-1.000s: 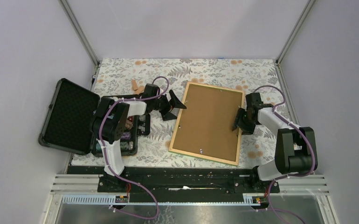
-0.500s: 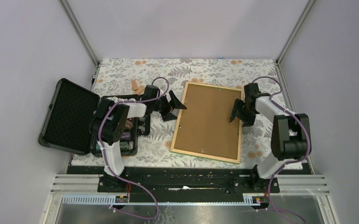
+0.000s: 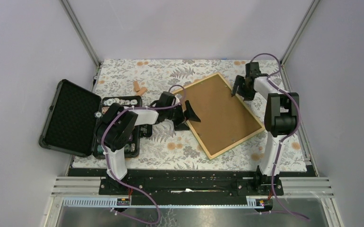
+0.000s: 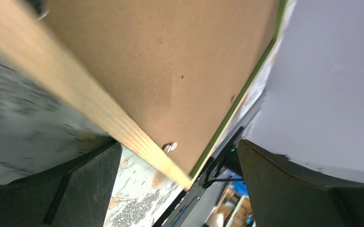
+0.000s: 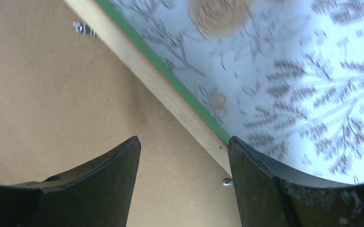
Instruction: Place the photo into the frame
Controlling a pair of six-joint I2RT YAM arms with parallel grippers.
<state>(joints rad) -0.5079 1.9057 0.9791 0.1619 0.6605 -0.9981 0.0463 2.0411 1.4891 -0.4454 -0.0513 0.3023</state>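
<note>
The frame (image 3: 238,142) lies face down on the bench (image 3: 170,151), its long axis slanting from my right fingers (image 3: 243,88) toward the near side. The backing board (image 3: 220,111) sits in it. My left fingers (image 3: 186,109) are spread wide astride one long edge, pinching nothing. The right ones, also released, hover over the opposite edge. I can't see the photo. Beyond the left fingers the black case (image 3: 71,118) stands open, with poker chips (image 3: 118,100) inside.

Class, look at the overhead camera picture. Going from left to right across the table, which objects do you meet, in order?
open black case → small orange pieces → frame, lying back up
</note>
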